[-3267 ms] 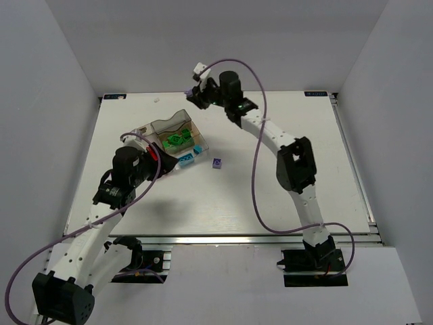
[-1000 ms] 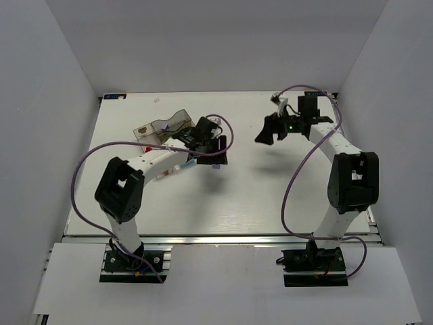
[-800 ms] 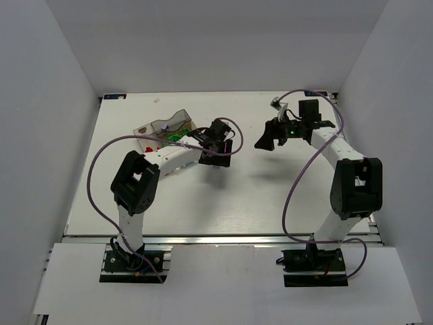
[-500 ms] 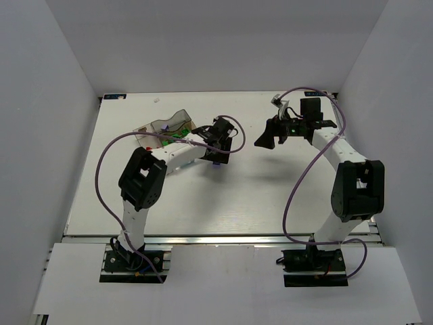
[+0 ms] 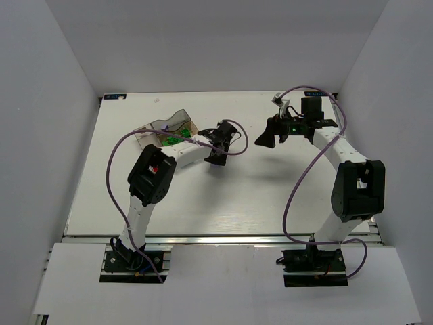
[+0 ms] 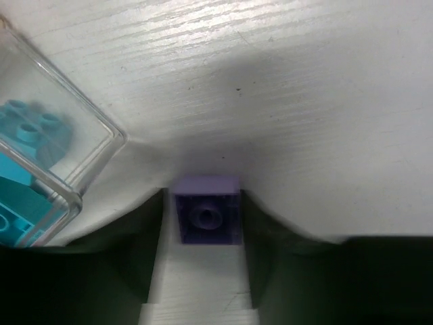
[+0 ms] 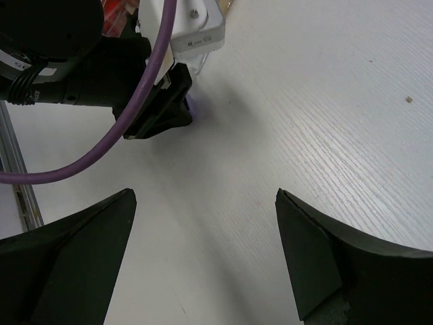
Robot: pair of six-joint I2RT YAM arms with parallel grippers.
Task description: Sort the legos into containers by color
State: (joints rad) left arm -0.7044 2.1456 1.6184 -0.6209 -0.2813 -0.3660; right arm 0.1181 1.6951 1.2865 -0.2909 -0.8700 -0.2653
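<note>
A pale purple lego [image 6: 206, 217] lies on the white table just right of the clear box's corner [image 6: 74, 145]. My left gripper [image 6: 203, 198] is down over it with a finger pressed against each side, shut on it. In the top view that gripper [image 5: 217, 156] hides the brick. Cyan legos [image 6: 32, 128] show through the box wall, and green ones [image 5: 174, 140] lie in the box [image 5: 168, 127]. My right gripper [image 5: 265, 139] hovers to the right of the left one, open and empty [image 7: 204, 196]. It looks at the left gripper [image 7: 152, 108].
The left arm's purple cable [image 5: 122, 145] loops over the table left of the box. A small white speck [image 5: 156, 99] lies near the table's back edge. White walls close the table in on three sides.
My left arm has stretched out, carrying its gripper down around the purple lego, and the fingers have closed against it. The right arm has moved to the right.
</note>
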